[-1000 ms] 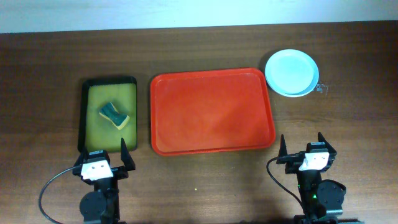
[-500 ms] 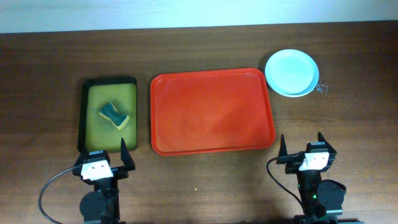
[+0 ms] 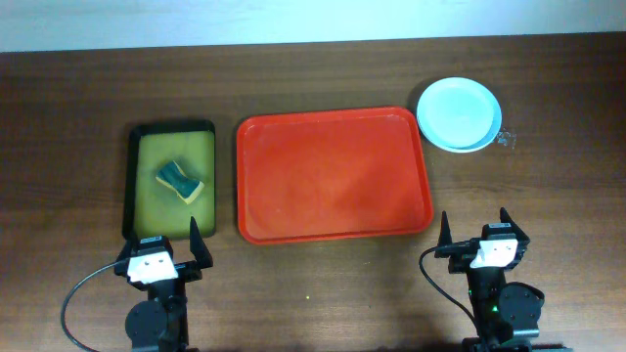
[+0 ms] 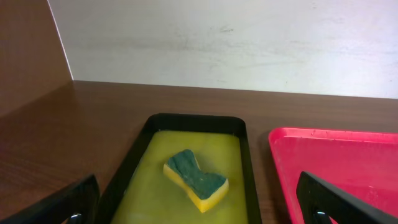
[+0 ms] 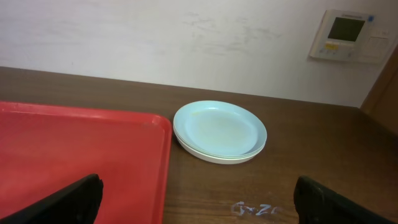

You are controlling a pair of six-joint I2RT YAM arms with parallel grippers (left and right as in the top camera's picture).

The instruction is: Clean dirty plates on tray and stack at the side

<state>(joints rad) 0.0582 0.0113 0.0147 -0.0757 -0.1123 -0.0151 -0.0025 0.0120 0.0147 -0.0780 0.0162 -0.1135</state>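
**Tray bare, plates stacked, both arms sitting parked**

- The red tray (image 3: pixel 333 176) is lying mid-frame in the overhead view with nothing on it. Its surface is looking clean, and no smears are showing.
- The plates (image 3: pixel 459 113) are sitting as one stack at upper right of the overhead, off the tray and just beside its upper-right corner. This is the side spot the task asks for.
- In the right wrist view a pale mint plate is topping the stack, with a whiter rim showing beneath. I cannot tell the exact count, and the top face is reading clean.
- The sponge (image 3: pixel 180 181) is resting green side up in the small black-rimmed yellow-green tray (image 3: pixel 171 149) at left. It is likely back there because wiping is over.
- The left gripper (image 3: pixel 161 235) is sitting at lower left with its fingers spread apart and holding nothing, pointing toward the sponge tray.
- The right gripper (image 3: pixel 473 223) is sitting at lower right, also spread and empty, aimed between the tray's edge and the stack.
- Judgement: the job is looking finished, and both arms are waiting clear of the work.
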